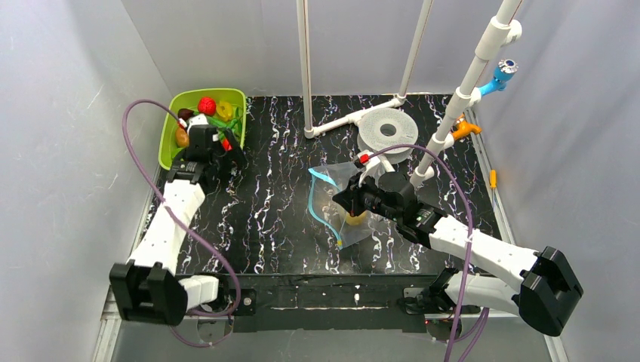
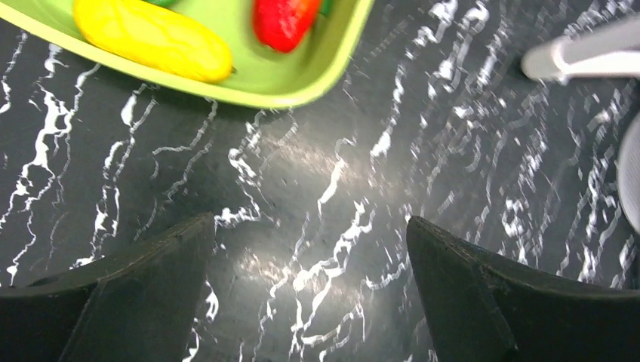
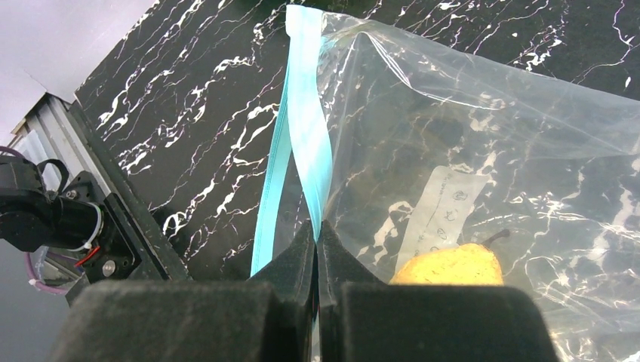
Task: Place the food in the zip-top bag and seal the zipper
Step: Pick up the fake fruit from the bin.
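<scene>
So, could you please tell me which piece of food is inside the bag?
The yellow pear, seen through the zip-top bag beside the right hand; the strawberry and the rest lie in the green tray.

Both arms are white shell links between black joint housings, the left arm (image 1: 170, 219) at lower left of the overhead view and the right arm (image 1: 483, 255) at lower right, each with a bulky black block near the bottom edge. A thin purple cable (image 1: 142, 102) trails the left arm, and a second purple cable (image 1: 469, 222) trails the right. The left gripper (image 2: 311, 226) has smooth matte-black wedge fingers (image 2: 128, 294); the right gripper (image 3: 317, 230) has smooth, tapered black fingers too.
</scene>
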`<action>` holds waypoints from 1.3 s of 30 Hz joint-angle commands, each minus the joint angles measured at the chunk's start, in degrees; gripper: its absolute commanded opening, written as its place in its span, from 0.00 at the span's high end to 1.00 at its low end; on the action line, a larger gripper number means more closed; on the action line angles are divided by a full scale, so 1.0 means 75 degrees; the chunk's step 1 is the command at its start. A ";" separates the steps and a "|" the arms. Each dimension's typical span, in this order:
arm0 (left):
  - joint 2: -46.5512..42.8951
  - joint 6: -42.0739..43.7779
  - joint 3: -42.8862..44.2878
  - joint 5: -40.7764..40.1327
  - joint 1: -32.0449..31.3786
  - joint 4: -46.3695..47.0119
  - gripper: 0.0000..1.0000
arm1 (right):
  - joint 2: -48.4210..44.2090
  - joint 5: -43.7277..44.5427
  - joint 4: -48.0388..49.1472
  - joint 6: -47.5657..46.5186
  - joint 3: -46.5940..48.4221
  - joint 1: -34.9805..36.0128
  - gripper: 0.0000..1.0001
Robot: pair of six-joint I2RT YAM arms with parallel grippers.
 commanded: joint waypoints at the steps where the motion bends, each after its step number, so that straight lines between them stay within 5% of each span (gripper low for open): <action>1: 0.1087 -0.0292 0.0731 0.0403 0.1222 0.0410 0.02 | 0.0007 0.0075 0.0440 -0.0023 0.0003 0.0050 0.99; 7: 0.2945 -0.1016 0.1879 0.0505 0.2289 0.0297 0.02 | 0.0091 0.0150 0.0443 -0.0063 0.0028 0.0113 0.99; 15: 0.5277 -0.0561 0.3996 -0.0291 0.2577 -0.0296 0.09 | 0.0242 0.0399 0.0438 -0.0206 0.0095 0.0271 0.99; 25: 0.6429 -0.0387 0.5030 -0.1091 0.2756 -0.0821 0.34 | 0.0377 0.1000 0.0457 -0.0463 0.0147 0.0639 0.99; 35: 0.7305 -0.0660 0.5329 -0.0783 0.3022 -0.0698 0.28 | 0.0439 0.1247 0.0490 -0.0594 0.0168 0.0835 0.99; 39: 0.7556 -0.0801 0.5262 -0.0644 0.3084 -0.0467 0.18 | 0.0460 0.1240 0.0500 -0.0606 0.0160 0.0835 0.99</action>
